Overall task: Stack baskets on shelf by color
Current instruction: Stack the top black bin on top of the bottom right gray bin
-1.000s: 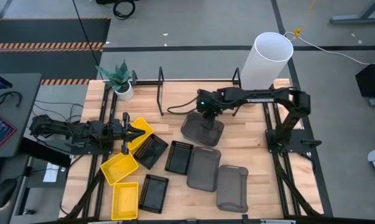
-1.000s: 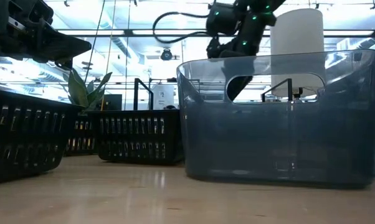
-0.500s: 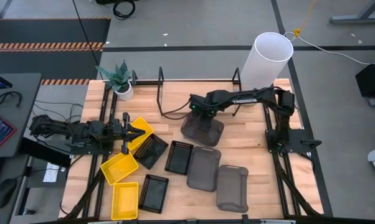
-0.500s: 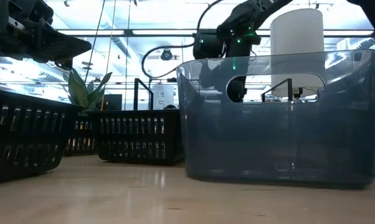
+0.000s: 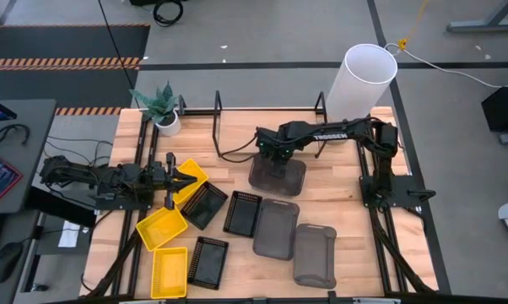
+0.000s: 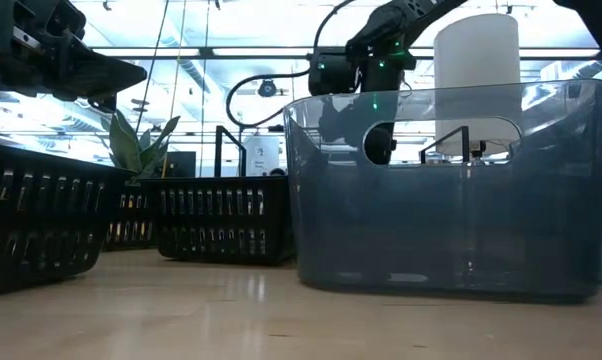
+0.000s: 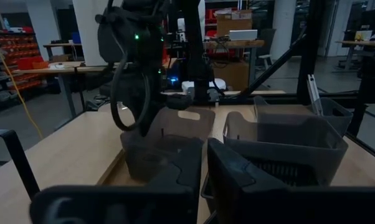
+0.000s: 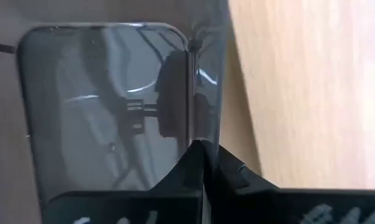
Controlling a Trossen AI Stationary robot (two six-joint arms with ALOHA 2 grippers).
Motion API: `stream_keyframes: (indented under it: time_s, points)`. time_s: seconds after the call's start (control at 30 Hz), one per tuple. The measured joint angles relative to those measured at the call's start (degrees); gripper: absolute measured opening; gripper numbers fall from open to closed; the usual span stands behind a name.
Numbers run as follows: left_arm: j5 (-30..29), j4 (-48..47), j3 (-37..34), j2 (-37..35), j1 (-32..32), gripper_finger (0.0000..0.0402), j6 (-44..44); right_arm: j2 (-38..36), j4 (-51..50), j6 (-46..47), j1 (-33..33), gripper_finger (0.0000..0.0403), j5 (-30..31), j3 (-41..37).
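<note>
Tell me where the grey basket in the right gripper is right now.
In the high view, the grey basket sits mid-table, right of center, just in front of the shelf, the right gripper shut on its wall.

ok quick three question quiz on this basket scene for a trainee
1. True or false: the right gripper is shut on the wall of a dark grey basket.
2. How many yellow baskets are in the high view? A two, B three, C four.
3. Fill in: the left gripper is at a ___ basket.

Key: 1 true; 2 B; 3 yellow.
</note>
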Motion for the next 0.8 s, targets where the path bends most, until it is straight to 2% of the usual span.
stream_keyframes:
  time_s: [0.3, 0.57, 0.8]
  points:
    - [0.0, 0.1, 0.0, 0.0, 0.0, 0.0026, 0.0, -1.5, -11.2, -3.7, -0.1, 0.0004, 0.6, 10.8]
    - [0.0, 0.2, 0.0, 0.0, 0.0, 0.0028, 0.0, -9.1, -13.5, -23.2, 2.6, 0.0004, -2.0, 13.8]
    - [0.0, 0.2, 0.0, 0.0, 0.0, 0.0036, 0.0, -14.9, -14.5, -32.4, 9.5, 0.0004, -2.9, 13.9]
